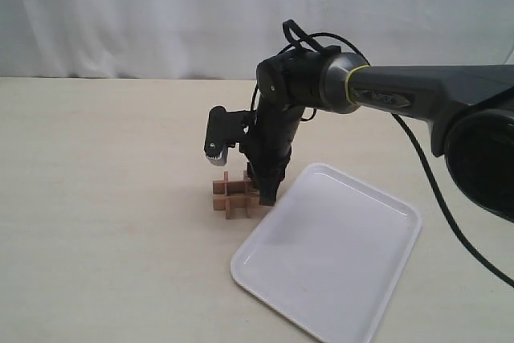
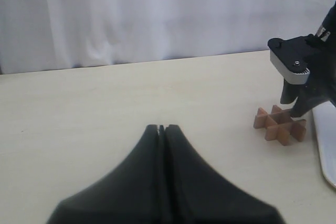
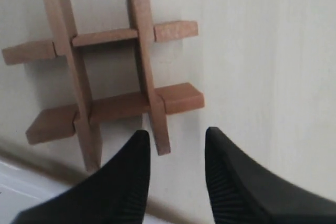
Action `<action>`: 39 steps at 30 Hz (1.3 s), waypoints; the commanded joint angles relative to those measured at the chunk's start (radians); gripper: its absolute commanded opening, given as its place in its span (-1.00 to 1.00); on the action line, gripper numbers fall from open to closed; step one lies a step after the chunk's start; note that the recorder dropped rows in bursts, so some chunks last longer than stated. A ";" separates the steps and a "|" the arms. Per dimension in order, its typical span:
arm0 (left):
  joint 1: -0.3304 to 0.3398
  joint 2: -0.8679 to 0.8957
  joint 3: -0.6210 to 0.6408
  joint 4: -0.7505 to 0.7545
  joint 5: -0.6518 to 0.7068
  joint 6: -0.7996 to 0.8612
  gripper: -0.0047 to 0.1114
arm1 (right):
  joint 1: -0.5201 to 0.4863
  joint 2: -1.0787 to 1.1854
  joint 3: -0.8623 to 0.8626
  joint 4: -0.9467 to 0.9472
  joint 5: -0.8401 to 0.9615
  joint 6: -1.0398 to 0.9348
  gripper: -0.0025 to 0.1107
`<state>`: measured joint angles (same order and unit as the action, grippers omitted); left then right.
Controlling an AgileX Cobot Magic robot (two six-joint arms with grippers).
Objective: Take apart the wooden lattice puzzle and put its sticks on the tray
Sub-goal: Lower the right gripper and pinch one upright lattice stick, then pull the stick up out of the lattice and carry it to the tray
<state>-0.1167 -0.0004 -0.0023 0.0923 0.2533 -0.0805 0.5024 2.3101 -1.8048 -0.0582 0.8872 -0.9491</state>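
White curtain (image 1: 120,14) backs a pale bench (image 1: 96,222). The wooden lattice puzzle (image 1: 233,195) lies flat on the bench, fully assembled, just beside the tray (image 1: 321,271). The right pincer (image 3: 176,142) points down at the puzzle's tray-side edge, moderately parted and gripping nothing. The end of one of the sticks (image 3: 147,61) lies just before the gap. The left pincer (image 2: 161,128) sits well apart, fingers pressed together.

One wooden lattice puzzle (image 1: 235,195), made of four sticks (image 3: 143,51), one tray (image 1: 329,255), one left gripper (image 2: 161,128) and one right gripper (image 3: 177,148) are counted.

table (image 1: 96,238): beige | on it: wooden lattice puzzle (image 1: 229,197); tray (image 1: 329,259), white
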 commanded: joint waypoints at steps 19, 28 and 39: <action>0.001 0.000 0.002 0.001 -0.012 -0.003 -0.92 | -0.002 0.028 0.003 0.024 0.037 -0.007 -0.88; 0.001 0.000 0.002 0.001 -0.012 -0.003 -0.92 | 0.000 -0.004 0.003 0.024 0.056 -0.004 -0.88; 0.001 0.000 0.002 0.001 -0.012 -0.003 -0.92 | 0.000 -0.079 0.003 0.044 0.106 0.005 -0.88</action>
<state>-0.1167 -0.0004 -0.0023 0.0923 0.2533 -0.0805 0.5024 2.2692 -1.8048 -0.0276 0.9718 -0.9491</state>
